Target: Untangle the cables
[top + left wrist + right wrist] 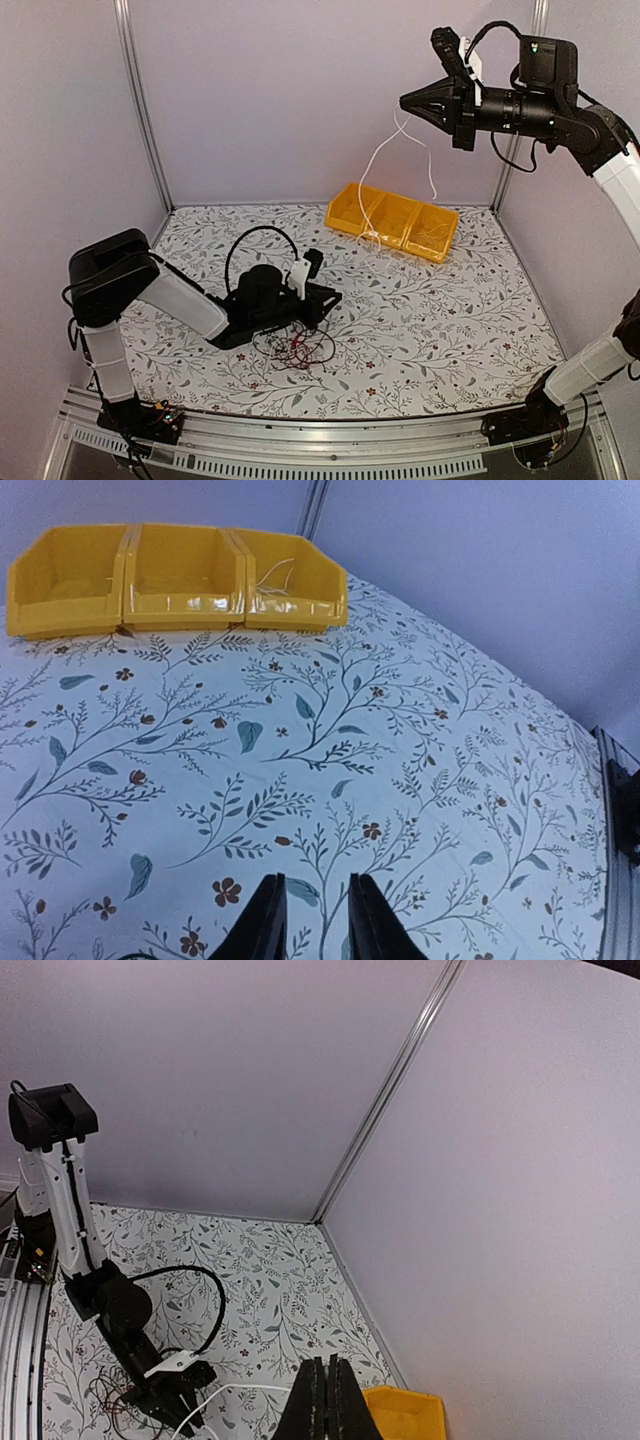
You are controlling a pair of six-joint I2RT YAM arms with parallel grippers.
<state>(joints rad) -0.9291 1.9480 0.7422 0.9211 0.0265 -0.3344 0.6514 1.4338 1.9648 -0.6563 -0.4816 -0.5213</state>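
A small tangle of red and black cables [296, 349] lies on the flowered table just in front of my left gripper [328, 300]. That gripper sits low over the cloth, and in its wrist view the left gripper [316, 880] is open with only tablecloth between the fingers. My right gripper [404, 100] is raised high at the back right and shut on a white cable [374, 172]. The cable hangs in two strands down toward the yellow bins [352, 207]. In the right wrist view the right gripper [322, 1362] has its jaws pressed together, with the white cable [240, 1392] trailing below it and the tangle [108, 1396] far below.
The row of three yellow bins [100, 605] stands at the back of the table, with thin pale wires [275, 575] in its right compartment. Lilac walls close in the back and both sides. A metal rail [300, 440] runs along the near edge.
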